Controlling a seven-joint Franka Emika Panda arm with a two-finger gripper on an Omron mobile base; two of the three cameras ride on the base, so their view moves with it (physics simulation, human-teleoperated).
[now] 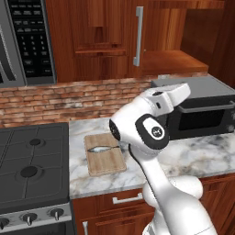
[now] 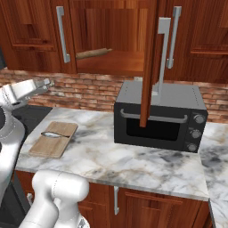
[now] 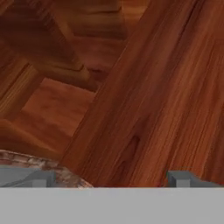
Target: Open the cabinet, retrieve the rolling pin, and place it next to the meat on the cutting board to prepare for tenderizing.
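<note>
Reddish-brown wood cabinet point(image 2: 111, 35) stands open; reach in level for the slender light-brown wooden rolling pin point(image 2: 93, 53), your fingers point(image 3: 183, 178) spread wide, empty.

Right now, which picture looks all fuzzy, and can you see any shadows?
Hand view: fuzzy and close, the cabinet wood grain smeared, the fingers soft-edged. Right base view: sharper, the rolling pin clear on the shelf, and no clear shadow under the toaster oven. Left base view: slightly grainy, the meat small but readable.
</note>
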